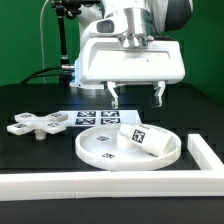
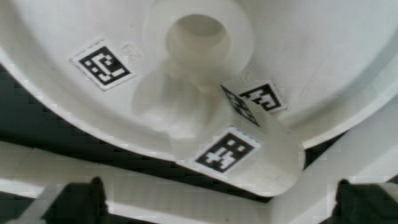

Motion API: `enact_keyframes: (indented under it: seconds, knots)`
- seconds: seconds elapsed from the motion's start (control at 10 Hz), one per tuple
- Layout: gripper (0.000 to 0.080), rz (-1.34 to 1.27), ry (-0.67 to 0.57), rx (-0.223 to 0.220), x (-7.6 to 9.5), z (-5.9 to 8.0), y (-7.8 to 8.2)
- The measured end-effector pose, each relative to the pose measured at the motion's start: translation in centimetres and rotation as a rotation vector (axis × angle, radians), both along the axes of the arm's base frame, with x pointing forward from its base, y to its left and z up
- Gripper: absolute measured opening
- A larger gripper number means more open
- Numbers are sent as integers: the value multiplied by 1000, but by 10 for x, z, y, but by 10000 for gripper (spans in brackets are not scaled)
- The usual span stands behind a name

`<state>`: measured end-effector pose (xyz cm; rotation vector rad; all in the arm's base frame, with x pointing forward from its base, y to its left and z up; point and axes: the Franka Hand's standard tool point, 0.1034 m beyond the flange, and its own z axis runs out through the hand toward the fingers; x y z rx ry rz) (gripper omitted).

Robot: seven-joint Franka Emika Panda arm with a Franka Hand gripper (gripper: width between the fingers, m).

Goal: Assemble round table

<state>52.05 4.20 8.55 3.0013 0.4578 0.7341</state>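
Claw hangs spread wide, with nothing between its two fingers. Directly beneath it the rimmed round disc lies flat on the black table. The short post lies on its side inside the rim, below the claw and not touching it. The cross-shaped piece rests well off to the claw's side, toward the exterior view's left, near the marker board.
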Motion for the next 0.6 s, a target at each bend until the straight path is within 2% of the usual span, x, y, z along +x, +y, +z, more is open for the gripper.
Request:
enact_keyframes:
  seconds: [0.6]
  knots:
    - [649,6,20,8,3,-1,2]
